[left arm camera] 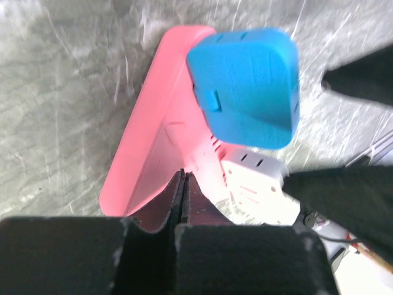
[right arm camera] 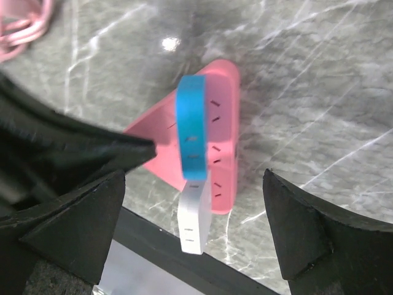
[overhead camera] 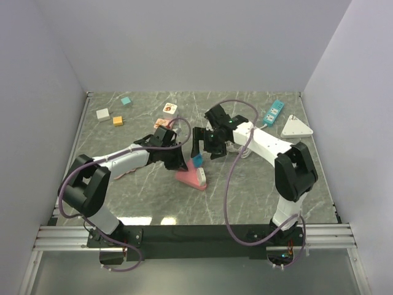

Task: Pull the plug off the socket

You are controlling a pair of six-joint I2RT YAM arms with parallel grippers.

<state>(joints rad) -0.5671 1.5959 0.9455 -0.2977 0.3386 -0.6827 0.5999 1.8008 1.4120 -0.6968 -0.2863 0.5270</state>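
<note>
A pink triangular socket (overhead camera: 189,179) lies flat on the marble table, with a blue plug (overhead camera: 198,161) and a white plug (overhead camera: 202,176) standing in it. In the left wrist view my left gripper (left arm camera: 183,176) is shut and empty, its tips resting on the pink socket (left arm camera: 147,153) beside the blue plug (left arm camera: 245,86) and the white plug (left arm camera: 255,184). In the right wrist view my right gripper (right arm camera: 193,178) is open wide above the blue plug (right arm camera: 191,126), the white plug (right arm camera: 193,218) and the socket (right arm camera: 222,141), touching none of them. From above, the left gripper (overhead camera: 176,162) and the right gripper (overhead camera: 206,151) flank the blue plug.
A blue power strip (overhead camera: 274,112) and a white triangular socket (overhead camera: 296,127) lie at the back right. Small blocks (overhead camera: 102,114) (overhead camera: 117,121) (overhead camera: 126,101) sit at the back left. A pink-and-white adapter (overhead camera: 170,109) with a pink cable (overhead camera: 163,123) lies behind the left arm.
</note>
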